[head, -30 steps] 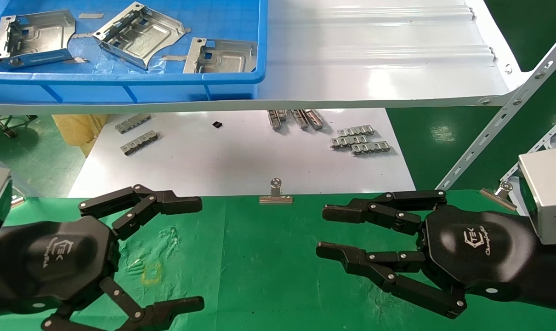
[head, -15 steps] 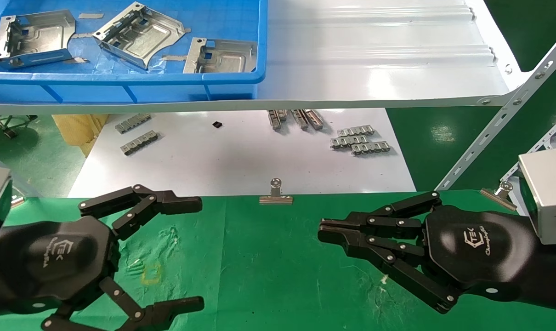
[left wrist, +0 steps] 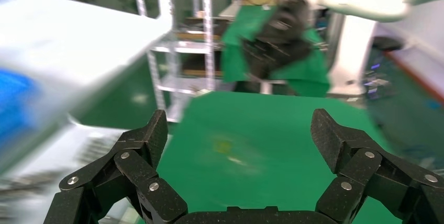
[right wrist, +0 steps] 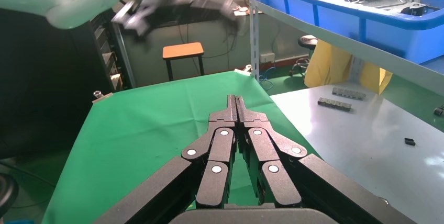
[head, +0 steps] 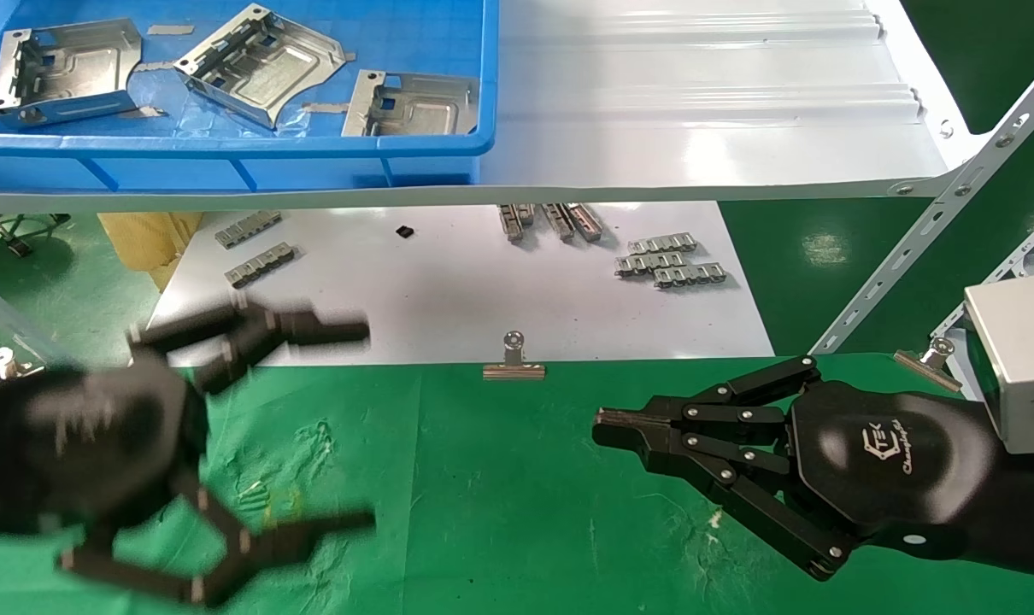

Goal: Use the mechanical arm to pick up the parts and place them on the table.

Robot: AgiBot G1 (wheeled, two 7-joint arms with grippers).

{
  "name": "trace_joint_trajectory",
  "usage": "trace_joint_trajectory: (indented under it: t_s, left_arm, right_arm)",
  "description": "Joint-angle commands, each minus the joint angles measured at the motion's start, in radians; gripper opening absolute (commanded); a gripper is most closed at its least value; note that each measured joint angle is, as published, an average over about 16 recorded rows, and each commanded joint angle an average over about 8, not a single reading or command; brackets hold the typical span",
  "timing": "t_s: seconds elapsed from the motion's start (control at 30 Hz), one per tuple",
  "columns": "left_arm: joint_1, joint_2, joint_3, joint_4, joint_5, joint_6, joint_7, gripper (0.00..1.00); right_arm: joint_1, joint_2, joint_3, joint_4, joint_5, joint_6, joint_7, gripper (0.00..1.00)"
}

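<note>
My left pincer (head: 337, 427) has lifted toward eleven o'clock, fingers spread and empty; the right pincer (head: 607, 427) stays pressed together over the green counter (head: 500, 495). I'd clear the blue bin (head: 226, 145) wall before descending onto the stamped plates (head: 256, 64).

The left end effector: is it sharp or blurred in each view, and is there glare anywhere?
Head view: the left end effector is smeared by motion, the right end effector sharp, and the white shelf carries glare. Left wrist view: the fingers are crisp, the background streaked. Right wrist view: the far left end effector is blurred.
</note>
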Motion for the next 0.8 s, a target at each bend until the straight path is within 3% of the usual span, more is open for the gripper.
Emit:
trace_joint_trajectory:
  t_s: [0.03, 0.23, 0.37, 0.4, 0.47, 0.5, 0.63, 0.67, 0.73, 0.77, 0.8]
  left_arm:
    - [-0.082, 0.007, 0.002, 0.004, 0.021, -0.003, -0.019, 1.0]
    - [-0.4, 0.131, 0.087, 0.32, 0.232, -0.038, 0.002, 1.0]
    - [-0.553, 0.201, 0.138, 0.558, 0.37, -0.125, 0.046, 1.0]
    - [-0.581, 0.216, 0.149, 0.608, 0.401, -0.153, 0.057, 1.0]
    - [-0.63, 0.244, 0.174, 0.699, 0.461, -0.211, 0.078, 1.0]
    - [-0.649, 0.255, 0.185, 0.738, 0.487, -0.238, 0.086, 0.94]
    - [-0.708, 0.296, 0.228, 0.864, 0.575, -0.321, 0.113, 0.44]
    - [-0.719, 0.304, 0.237, 0.89, 0.591, -0.334, 0.117, 0.31]
    - [-0.737, 0.319, 0.25, 0.934, 0.614, -0.353, 0.125, 0.06]
    - [-0.745, 0.325, 0.254, 0.954, 0.622, -0.361, 0.128, 0.0]
    - [-0.75, 0.331, 0.258, 0.973, 0.629, -0.367, 0.131, 0.0]
  right_arm:
    - [0.0, 0.0, 0.0, 0.0, 0.0, 0.0, 0.0, 0.0]
    - [0.0, 0.0, 0.0, 0.0, 0.0, 0.0, 0.0, 0.0]
    - [0.0, 0.0, 0.0, 0.0, 0.0, 0.0, 0.0, 0.0]
    - [0.0, 0.0, 0.0, 0.0, 0.0, 0.0, 0.0, 0.06]
    - [0.0, 0.0, 0.0, 0.0, 0.0, 0.0, 0.0, 0.31]
    - [0.0, 0.0, 0.0, 0.0, 0.0, 0.0, 0.0, 0.44]
    - [0.0, 0.0, 0.0, 0.0, 0.0, 0.0, 0.0, 0.93]
    - [0.0, 0.0, 0.0, 0.0, 0.0, 0.0, 0.0, 1.0]
    - [0.0, 0.0, 0.0, 0.0, 0.0, 0.0, 0.0, 1.0]
    - [0.0, 0.0, 0.0, 0.0, 0.0, 0.0, 0.0, 1.0]
    - [0.0, 0.0, 0.0, 0.0, 0.0, 0.0, 0.0, 1.0]
